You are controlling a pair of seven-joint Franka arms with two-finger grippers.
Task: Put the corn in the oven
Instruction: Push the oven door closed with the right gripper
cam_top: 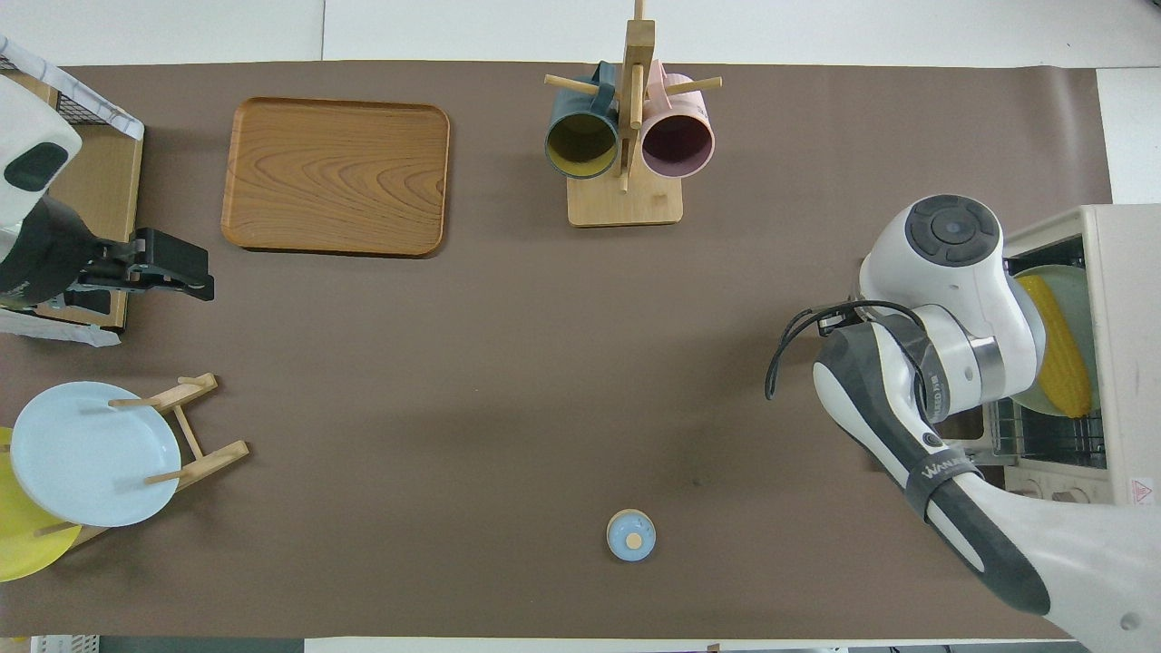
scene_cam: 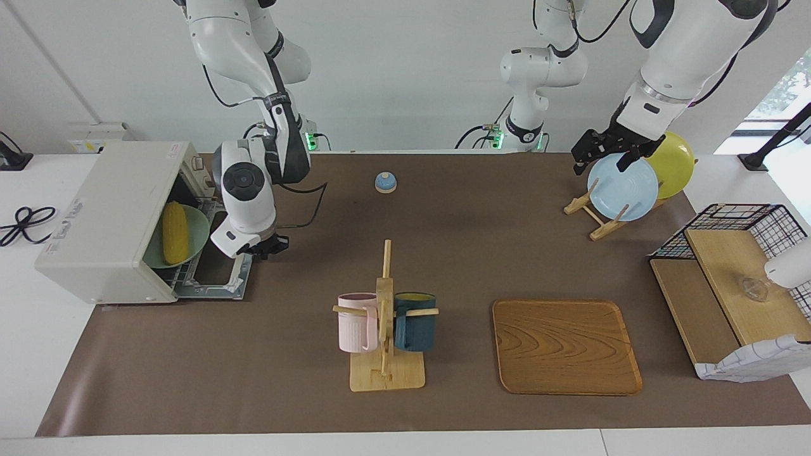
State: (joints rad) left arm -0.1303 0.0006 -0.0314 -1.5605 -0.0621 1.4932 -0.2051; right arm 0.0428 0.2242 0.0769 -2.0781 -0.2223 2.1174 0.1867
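Observation:
The yellow corn (scene_cam: 174, 232) (cam_top: 1061, 349) lies on a mint plate (scene_cam: 193, 244) on the wire rack inside the off-white oven (scene_cam: 104, 215) (cam_top: 1125, 299), at the right arm's end of the table. The oven's door (scene_cam: 222, 273) hangs open and flat. My right gripper (scene_cam: 266, 248) is shut and holds nothing; it hovers just past the door's outer edge, apart from the corn. In the overhead view its own wrist hides it. My left gripper (scene_cam: 602, 157) (cam_top: 204, 277) waits open high up between the plate rack and the wire shelf basket.
A mug rack (scene_cam: 385, 329) with a pink and a dark blue mug stands mid-table, a wooden tray (scene_cam: 566, 345) beside it. A small blue bell (scene_cam: 386, 182) sits near the robots. A plate rack with a yellow plate (scene_cam: 676, 161) and a wire shelf basket (scene_cam: 728, 278) stand at the left arm's end.

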